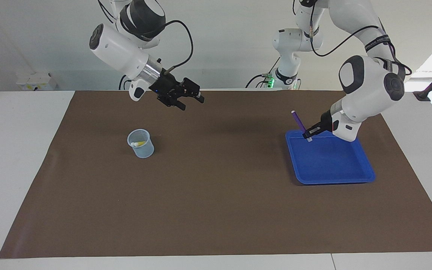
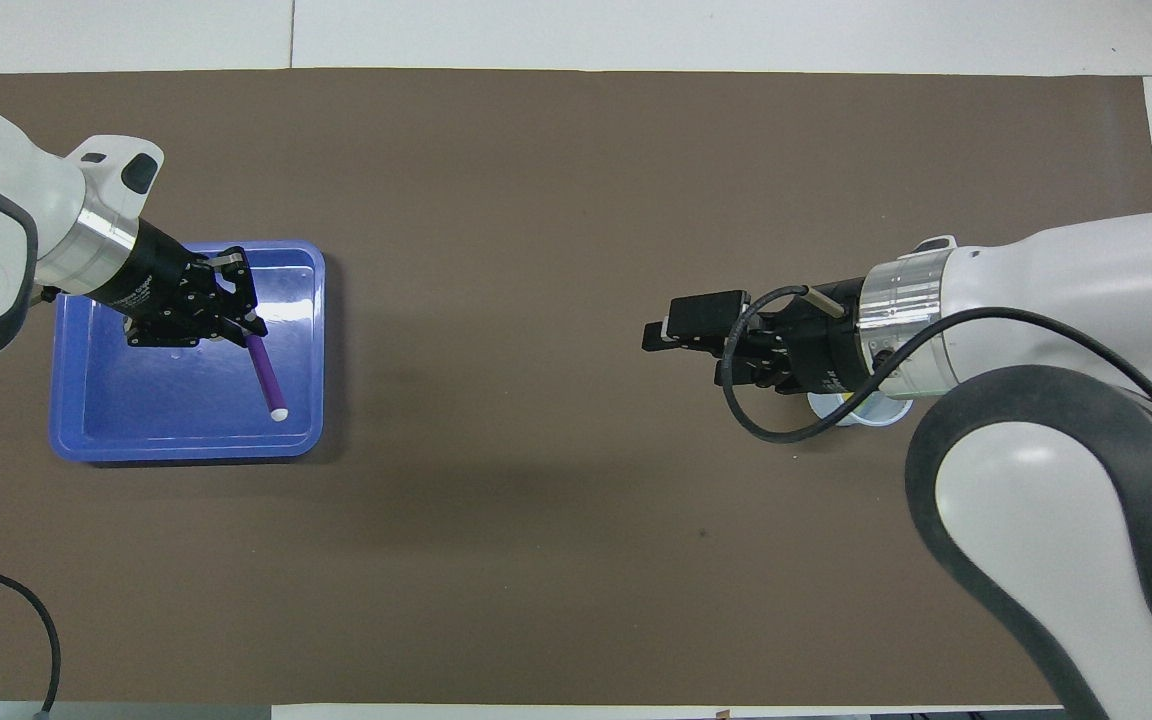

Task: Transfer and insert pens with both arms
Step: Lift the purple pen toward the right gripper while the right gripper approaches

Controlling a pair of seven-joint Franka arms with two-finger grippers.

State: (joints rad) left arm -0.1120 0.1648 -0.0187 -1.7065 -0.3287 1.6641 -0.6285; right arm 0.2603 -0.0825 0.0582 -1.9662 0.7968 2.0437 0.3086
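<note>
Done: two pens (image 1: 138, 143), one yellow and one green as far as the facing view lets me tell, sit in the cup (image 1: 141, 144), left of the middle in that view.
Left to do: the purple pen (image 1: 299, 123) must go across and into the cup too.
Purple pen: it is up in the air, tilted, over the tray, at the right of the facing view.
Tray: the blue tray (image 1: 336, 176) has nothing lying in it.
Left gripper (image 1: 309, 135): it is pinched tight on the purple pen near its pale end.
Right gripper (image 1: 190, 100): its fingers stand apart and hold nothing; it hangs over the brown mat (image 1: 216, 210), in the upper middle of the facing view.
How far: I think about two thirds is done.
Next step: likely a hand-over in the middle.
</note>
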